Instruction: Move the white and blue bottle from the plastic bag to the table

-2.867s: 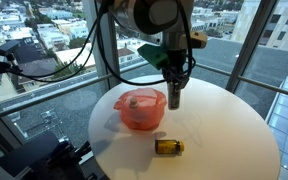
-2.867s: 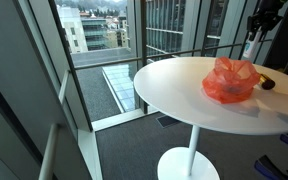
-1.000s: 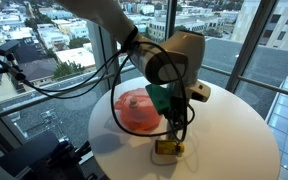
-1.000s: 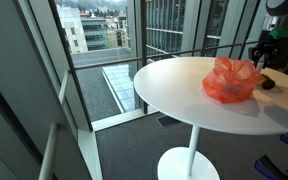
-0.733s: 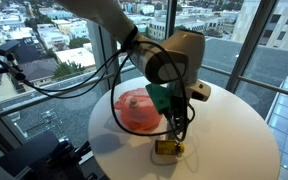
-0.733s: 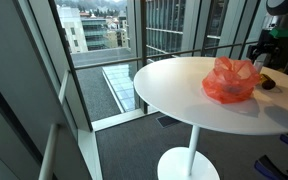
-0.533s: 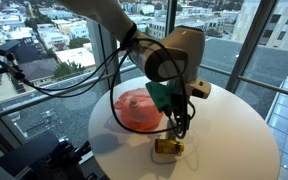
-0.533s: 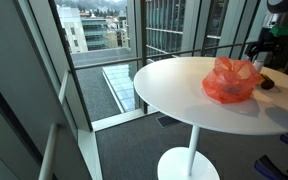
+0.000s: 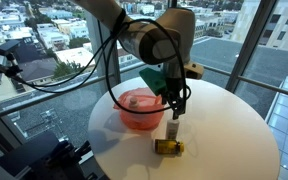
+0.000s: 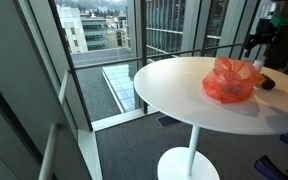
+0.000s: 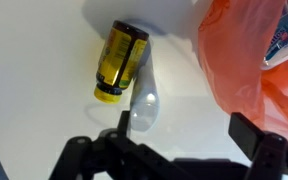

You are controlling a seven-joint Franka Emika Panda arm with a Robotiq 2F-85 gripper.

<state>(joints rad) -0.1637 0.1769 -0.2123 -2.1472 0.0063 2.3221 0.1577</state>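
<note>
The orange plastic bag (image 9: 141, 110) sits open on the round white table (image 9: 234, 140); it also shows in an exterior view (image 10: 232, 80). In the wrist view a white and blue bottle (image 11: 286, 40) peeks out of the plastic bag (image 11: 246, 62) at the top right, mostly hidden by the plastic. My gripper (image 9: 176, 110) hangs open above the table just beside the bag, with nothing between its fingers (image 11: 252, 135). In the wrist view the gripper (image 11: 187, 130) is over a white bottle standing between the bag and an amber bottle.
An amber bottle with a yellow cap (image 11: 121, 62) lies on its side on the table in front of the bag (image 9: 169, 147). The table edge (image 10: 174, 95) drops to the floor. Tall windows (image 9: 44, 50) surround the table.
The gripper was holding a white bottle; it has moved down, opened, and let the bottle go upright on the table beside the amber bottle.
</note>
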